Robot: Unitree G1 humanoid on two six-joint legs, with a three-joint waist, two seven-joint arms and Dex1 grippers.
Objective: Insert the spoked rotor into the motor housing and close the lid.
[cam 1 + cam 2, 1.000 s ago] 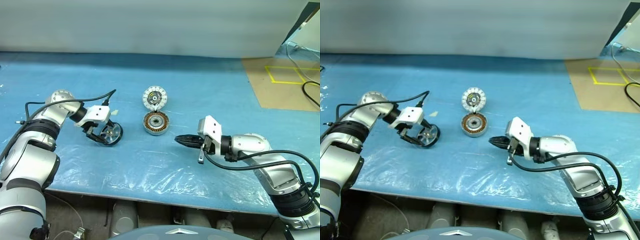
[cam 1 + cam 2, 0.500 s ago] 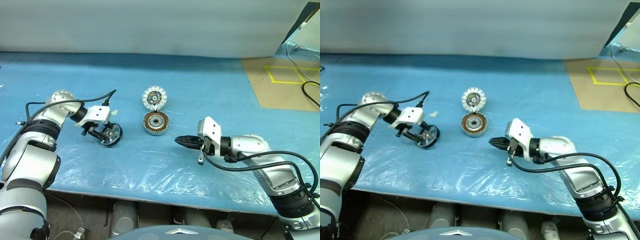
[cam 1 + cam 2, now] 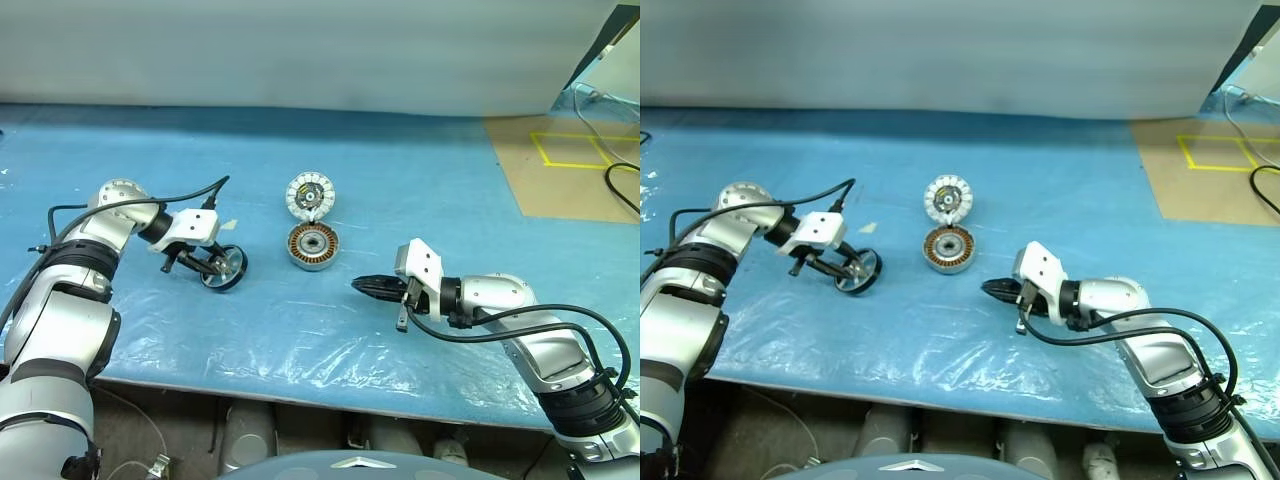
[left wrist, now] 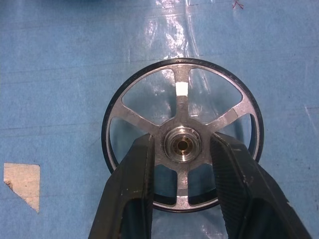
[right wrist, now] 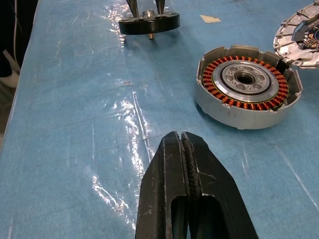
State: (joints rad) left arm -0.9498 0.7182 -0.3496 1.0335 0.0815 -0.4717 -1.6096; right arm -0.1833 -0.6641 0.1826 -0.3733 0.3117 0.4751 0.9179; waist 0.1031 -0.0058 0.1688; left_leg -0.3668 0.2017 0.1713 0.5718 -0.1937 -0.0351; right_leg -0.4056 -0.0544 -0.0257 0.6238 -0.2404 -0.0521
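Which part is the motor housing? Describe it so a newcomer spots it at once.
On the blue plastic-covered table, look to the middle, between the two arms. The motor housing is the round shallow grey metal cup nearer the robot, right beside the white-toothed round lid. Its ring of copper-brown windings around a silver hub sets it apart.

On the table (image 3: 330,330), the lid (image 3: 308,194) lies just behind the housing (image 3: 312,246); the rotor (image 3: 222,267) is in the left gripper.
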